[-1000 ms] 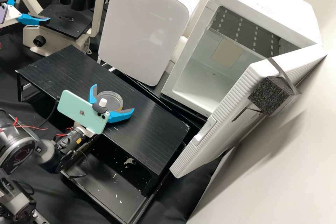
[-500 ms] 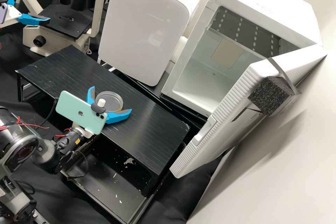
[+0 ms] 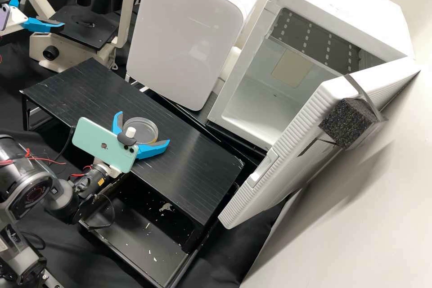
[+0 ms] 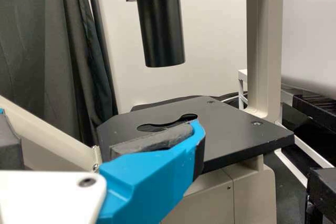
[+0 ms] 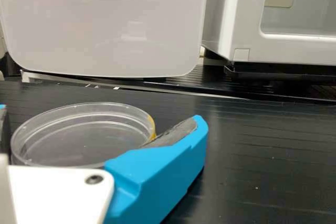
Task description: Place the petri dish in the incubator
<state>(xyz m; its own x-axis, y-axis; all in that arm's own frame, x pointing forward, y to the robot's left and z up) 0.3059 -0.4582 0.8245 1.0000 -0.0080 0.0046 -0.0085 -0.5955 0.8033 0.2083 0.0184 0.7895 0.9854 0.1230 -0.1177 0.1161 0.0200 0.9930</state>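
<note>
The clear dish (image 5: 79, 137) lies flat on the black table (image 3: 193, 166), between the spread fingers of the right gripper (image 3: 143, 128). Picking it up looks to be the step in hand. At far left, the other gripper (image 3: 45, 9) has its fingers apart by the microscope (image 3: 83, 27). Next calls for an even squeeze, then a level lift toward the open incubator (image 3: 342, 9), far right.

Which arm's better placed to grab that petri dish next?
The right, I'd judge: the right gripper has its open jaws either side of the petri dish; the left gripper is at the microscope.
</note>
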